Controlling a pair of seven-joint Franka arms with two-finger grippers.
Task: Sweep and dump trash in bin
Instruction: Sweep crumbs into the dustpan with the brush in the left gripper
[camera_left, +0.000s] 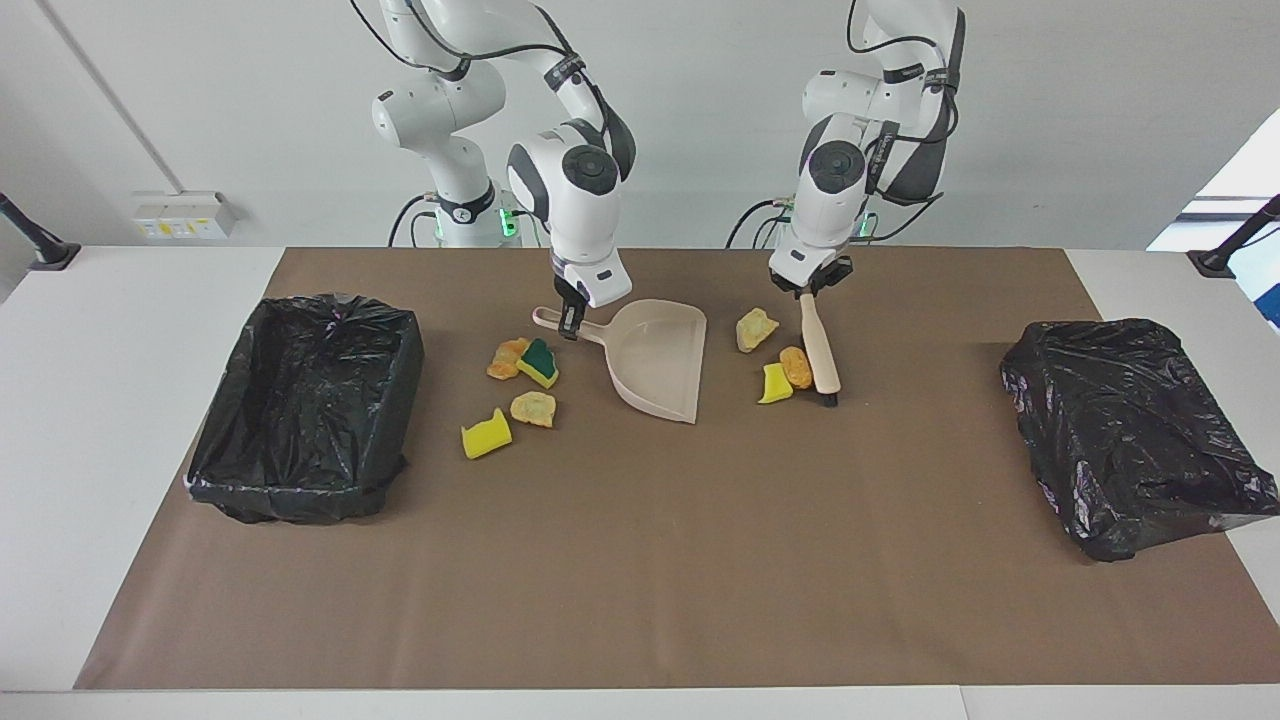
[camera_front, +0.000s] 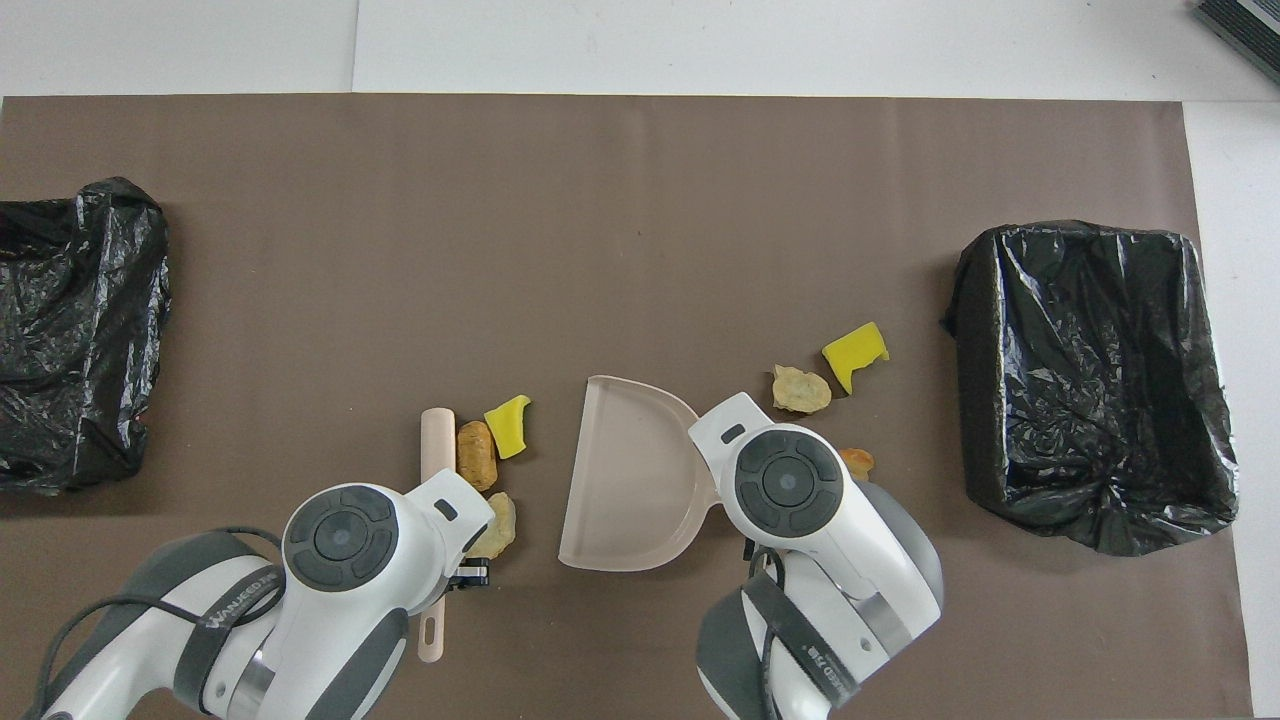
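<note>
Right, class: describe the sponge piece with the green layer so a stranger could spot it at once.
Find the beige dustpan mid-table. Just beside its handle, toward the right arm's end, lies a cluster of four scraps. The sponge piece is the only one with a dark green top over yellow foam; it touches an orange lump.

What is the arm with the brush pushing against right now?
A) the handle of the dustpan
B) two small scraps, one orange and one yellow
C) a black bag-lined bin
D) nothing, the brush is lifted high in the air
B: the left gripper holds the brush down on the mat, with the orange lump and the yellow sponge piece right beside it, on the side toward the dustpan.
</note>
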